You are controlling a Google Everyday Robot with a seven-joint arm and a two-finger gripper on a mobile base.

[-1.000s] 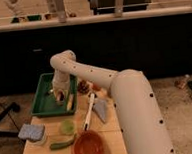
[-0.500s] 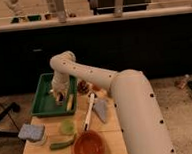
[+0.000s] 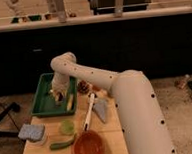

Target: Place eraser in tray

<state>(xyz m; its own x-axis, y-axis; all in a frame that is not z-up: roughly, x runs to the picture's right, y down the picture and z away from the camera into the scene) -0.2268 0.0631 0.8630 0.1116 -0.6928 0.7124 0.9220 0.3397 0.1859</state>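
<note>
Over the left half of the wooden table, the 1 white arm, smooth, thick and dotted with dark studs, bends down over the tray, a shallow dark-green plastic rectangle with a raised rim, its long axis running away from the camera. The gripper hangs over the tray, toward its right-hand half and well above the floor. Whether it is clamped or spread cannot be told from this view. At its tip sits a small pale-and-dark patch that I take for the eraser; its stripes and its long axis cannot be made out, nor whether it is held or already lying on the plastic. So the eraser appears to lie straight below the tool and within the rim, and the coming move looks like a plain release and lift, not a carry. Just beside the gripper, on its right, a yellowish stick lies lengthwise in the tray. It could be knocked if the gripper went lower. Nearer the camera, on the table outside the tray, stand a round glossy orange bowl and a speckled grey-blue sponge.
</note>
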